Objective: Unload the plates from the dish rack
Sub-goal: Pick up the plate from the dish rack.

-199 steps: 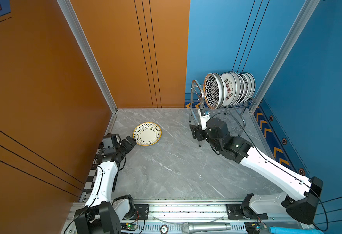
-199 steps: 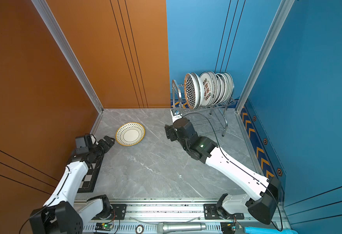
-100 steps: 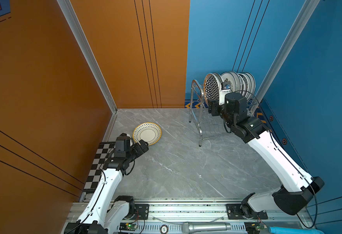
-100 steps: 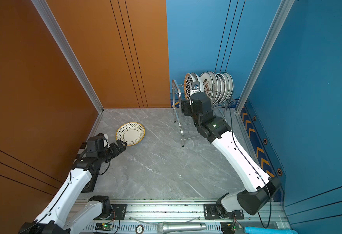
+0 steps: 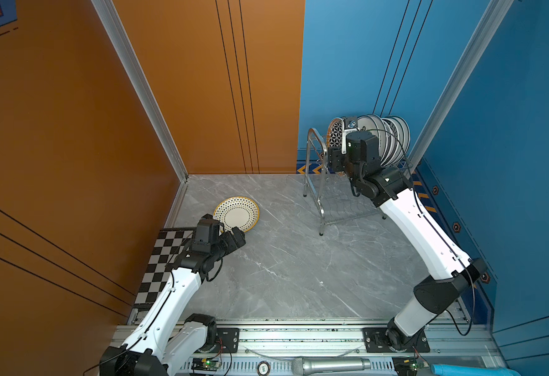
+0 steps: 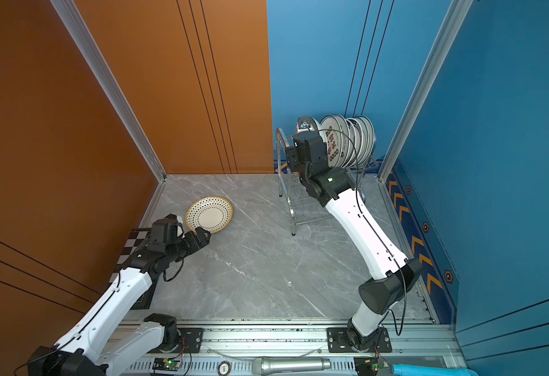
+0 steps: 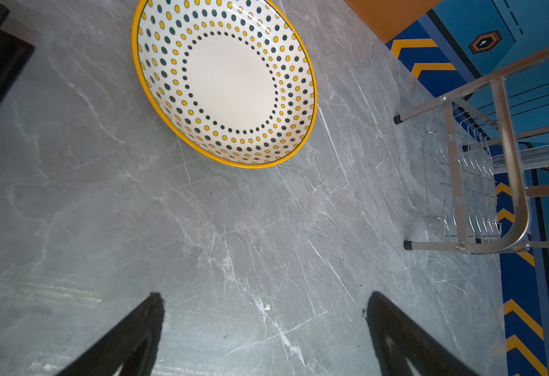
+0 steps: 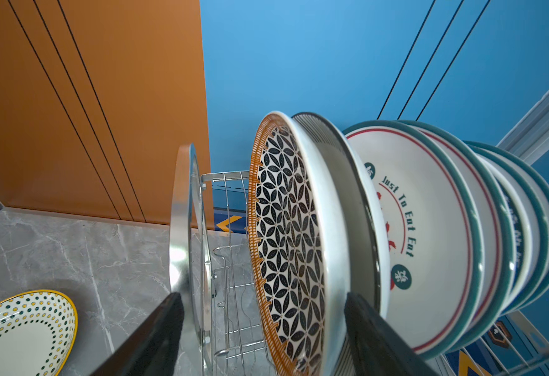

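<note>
Change since the earlier frames: the right arm has risen from the foot of the dish rack (image 8: 180, 228) to its upper tier, and the left arm has come forward off the chequered board (image 5: 161, 263) toward the dotted plate (image 5: 236, 214). Item: plates (image 5: 387, 140), a close row standing on edge in the rack's top shelf, upper right of both top views. The dotted plate lies flat on the grey tabletop (image 5: 299, 267), left of centre. Next for removal, by position: the front plate (image 8: 286, 244), with a black petal pattern and an orange rim, facing the rack's arched loop end. Handling, as judged: glazed ceramic, stiff, slick, fairly heavy and breakable. It is best taken at the exposed rim with one finger on the face and one on the back, then drawn out of its slot without knocking the striped neighbour close behind it. Right fingers (image 8: 159, 332): parted and straddling the front plate's edge, with a clear gap on the face side. Contact on the back side cannot be told, and nothing is gripped yet. Left fingers (image 7: 136, 335): spread wide and empty above bare tabletop, just short of the dotted plate in the wrist view.
</note>
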